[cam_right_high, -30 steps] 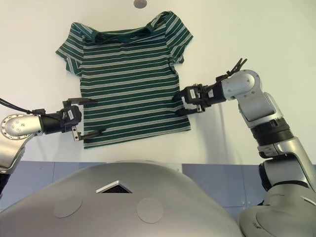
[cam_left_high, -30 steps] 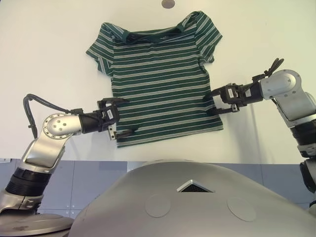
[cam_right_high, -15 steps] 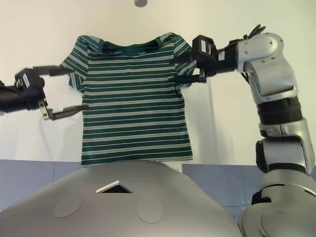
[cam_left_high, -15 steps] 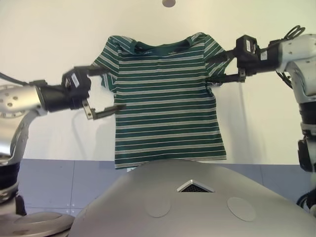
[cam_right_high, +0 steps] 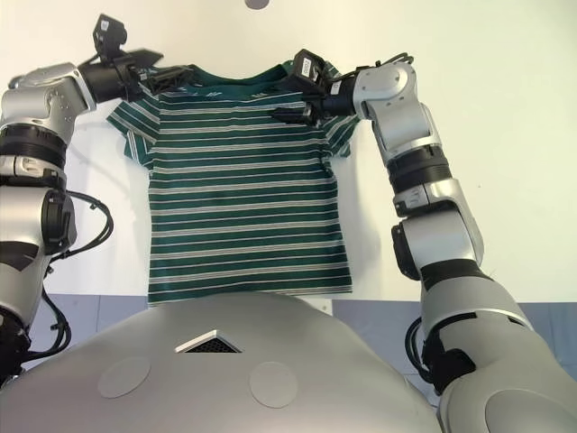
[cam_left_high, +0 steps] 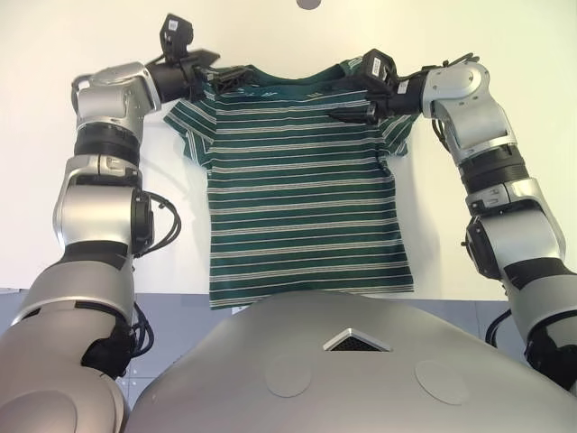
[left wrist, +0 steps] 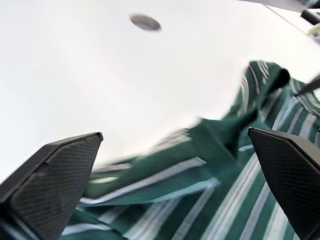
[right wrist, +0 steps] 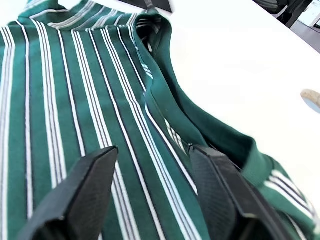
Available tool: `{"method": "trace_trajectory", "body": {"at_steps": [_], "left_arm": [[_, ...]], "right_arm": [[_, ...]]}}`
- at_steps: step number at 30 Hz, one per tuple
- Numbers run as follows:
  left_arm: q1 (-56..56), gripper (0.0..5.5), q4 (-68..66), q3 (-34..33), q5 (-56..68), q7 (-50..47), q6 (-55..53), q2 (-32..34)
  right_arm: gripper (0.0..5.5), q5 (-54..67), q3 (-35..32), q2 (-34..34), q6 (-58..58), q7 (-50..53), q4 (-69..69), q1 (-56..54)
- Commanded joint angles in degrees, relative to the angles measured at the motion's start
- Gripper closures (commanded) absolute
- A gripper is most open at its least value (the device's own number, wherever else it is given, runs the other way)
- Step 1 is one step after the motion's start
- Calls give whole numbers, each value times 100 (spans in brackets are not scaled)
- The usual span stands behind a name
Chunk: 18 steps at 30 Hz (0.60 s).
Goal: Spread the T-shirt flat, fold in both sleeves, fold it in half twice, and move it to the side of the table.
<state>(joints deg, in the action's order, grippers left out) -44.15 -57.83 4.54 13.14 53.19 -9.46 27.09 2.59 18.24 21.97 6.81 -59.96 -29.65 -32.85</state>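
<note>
A dark green T-shirt with white stripes [cam_left_high: 302,194] lies face up on the white table [cam_left_high: 27,180], collar far, hem at the front edge. My left gripper [cam_left_high: 216,72] is open at the shirt's left shoulder by the collar. In the left wrist view its fingers [left wrist: 50,185] stand wide apart over the fabric [left wrist: 200,200]. My right gripper [cam_left_high: 347,97] is open at the right shoulder. Its fingers [right wrist: 220,195] straddle the striped cloth [right wrist: 140,165] beside the collar rim. Neither holds the shirt.
A small grey round disc [cam_left_high: 307,4] sits in the table surface beyond the collar. The table's front edge [cam_left_high: 442,293] runs just under the hem. White tabletop runs wide to the left and right of the shirt.
Both grippers have moved from the shirt's lower sides, past the sleeves, up to the shoulders by the collar. The shirt now lies straighter, its hem at the front edge.
</note>
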Motion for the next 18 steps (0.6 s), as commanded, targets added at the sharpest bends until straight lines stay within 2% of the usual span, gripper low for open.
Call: {"method": "trace_trajectory", "body": {"at_steps": [1, 3, 5, 8, 10, 12, 15, 18], "left_arm": [[-98, 14, -722, 831, -1572, -896, 1990, 349], [-244, 14, -1107, 839, -2042, -2102, 2653, 533], [-316, 14, -1252, 576, -2028, -2614, 3080, 606], [-222, 14, -1358, 516, -2286, -3276, 3393, 832], [-92, 14, -1326, 293, -2134, -3253, 3578, 906], [318, 14, -885, -145, -1595, -2633, 3682, 994], [1898, 14, 1079, -1061, -331, -1871, 2635, 1236], [4053, 14, 3824, -1941, 980, -2052, 664, 1059]], "right_arm": [[285, -3, -90, -81, 149, 188, 227, 190], [285, -75, -143, -155, 77, 424, 180, 206], [285, -22, -227, -243, 164, 580, 186, 212], [285, -103, -234, -333, 235, 744, 74, 194], [285, -157, -178, -379, 272, 794, 83, 227], [285, -99, -237, -367, 355, 830, 204, 302], [285, 87, -621, -350, 506, 1129, 173, 371], [285, 440, -1237, -343, 686, 1446, 303, 538]]}}
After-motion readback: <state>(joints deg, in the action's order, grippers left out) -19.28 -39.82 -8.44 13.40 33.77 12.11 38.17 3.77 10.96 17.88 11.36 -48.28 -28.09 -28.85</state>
